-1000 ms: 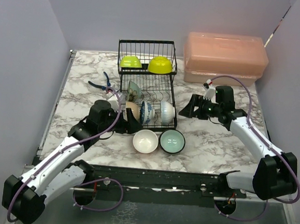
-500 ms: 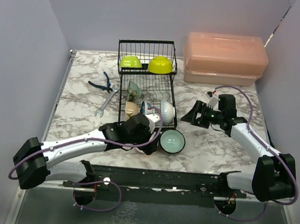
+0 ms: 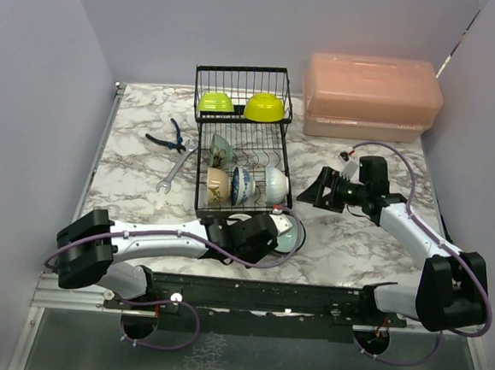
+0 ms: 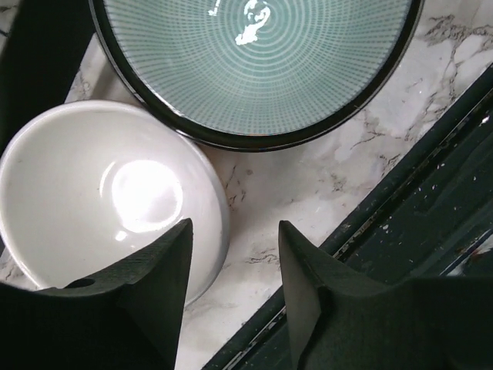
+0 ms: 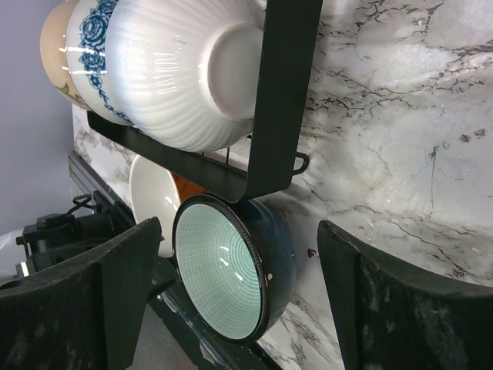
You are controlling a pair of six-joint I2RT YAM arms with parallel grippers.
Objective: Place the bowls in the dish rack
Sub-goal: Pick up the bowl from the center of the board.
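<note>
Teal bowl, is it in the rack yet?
No, the teal bowl sits on the table outside the rack.

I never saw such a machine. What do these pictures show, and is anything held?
Two robot arms stand at a table, each ending in a two-finger pincer. One picture looks down from above; the other two come from wrist cameras. On the table: a rack holding bowls, a pink box, pliers, a wrench, and a white bowl beside a teal bowl. The left pincer has a finger on each side of the white bowl's rim, not gripping yet. The right pincer is open and empty.
</note>
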